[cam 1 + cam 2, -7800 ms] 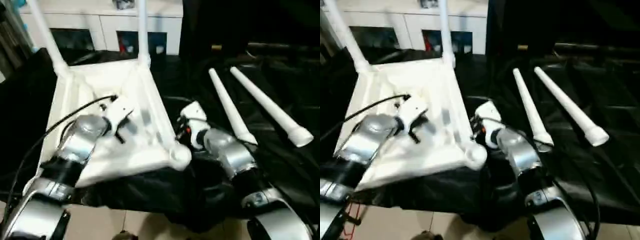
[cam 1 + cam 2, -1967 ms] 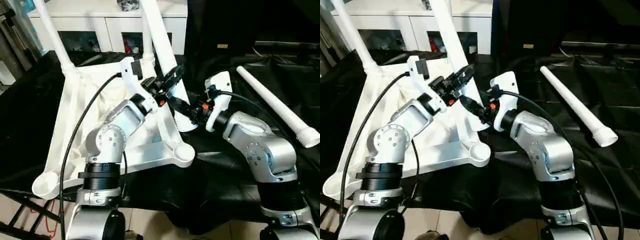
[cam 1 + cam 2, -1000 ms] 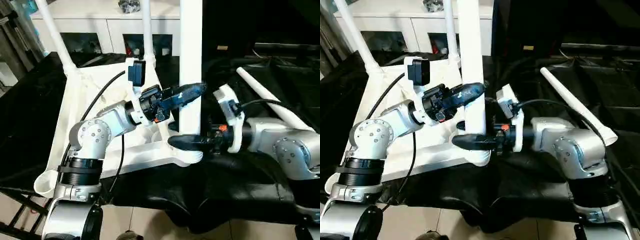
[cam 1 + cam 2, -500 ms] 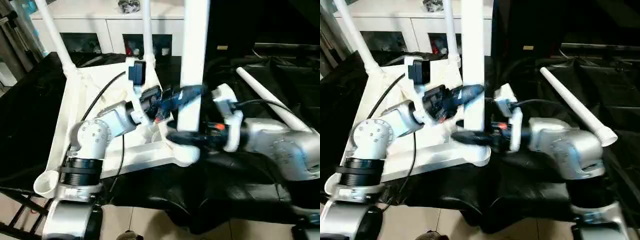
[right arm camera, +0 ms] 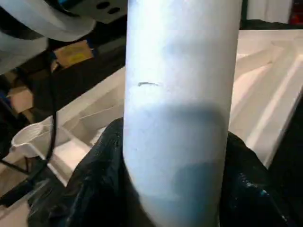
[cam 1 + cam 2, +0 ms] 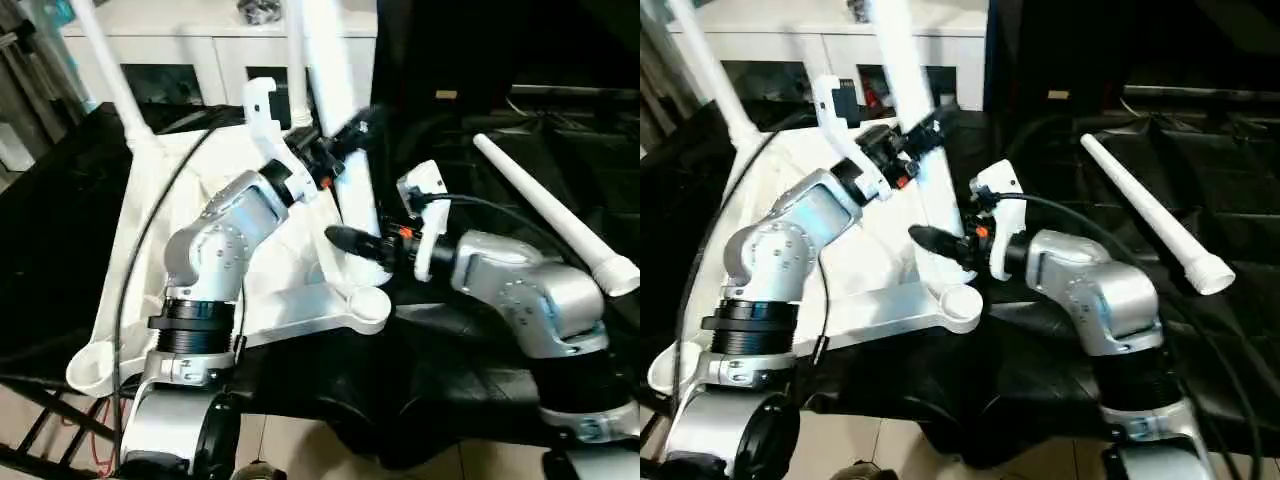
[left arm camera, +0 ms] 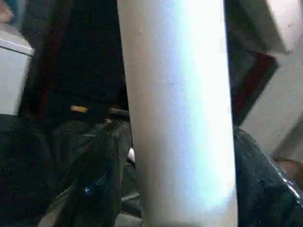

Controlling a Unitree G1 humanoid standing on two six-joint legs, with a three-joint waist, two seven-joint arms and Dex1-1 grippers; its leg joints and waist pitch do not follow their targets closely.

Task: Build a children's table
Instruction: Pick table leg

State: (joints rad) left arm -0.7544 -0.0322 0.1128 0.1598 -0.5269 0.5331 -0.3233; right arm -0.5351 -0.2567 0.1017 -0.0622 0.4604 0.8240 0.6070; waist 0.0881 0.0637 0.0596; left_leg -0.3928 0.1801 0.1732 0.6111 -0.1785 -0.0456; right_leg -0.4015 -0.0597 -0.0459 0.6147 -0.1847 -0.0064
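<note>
Held tilted over the upturned tabletop, which lay ribbed side up on the black-draped counter: one leg, long axis running from about 11 o'clock at the top to 5 o'clock at the bottom in the head views. Clasped high on the tube by the left gripper, with a black finger pressed to each side in the left wrist view. Clasped lower, close to the bottom end, by the right gripper, likewise closed around the tube with fingers hugging both flanks. Lay at roughly 6 o'clock from the leg's lower end, just beyond the right gripper and nearer to that arm than to the left: the open near-right socket. Judged the deciding relation: bottom end near the socket but not yet in it, and axis leaning rather than upright, so likely needed righting and lowering. Counted one tabletop and four legs: two fitted legs standing in the far corners, one in the grippers, one loose leg lying on the counter at 3 o'clock, well apart. Counted two empty sockets, the second at the near-left corner.
</note>
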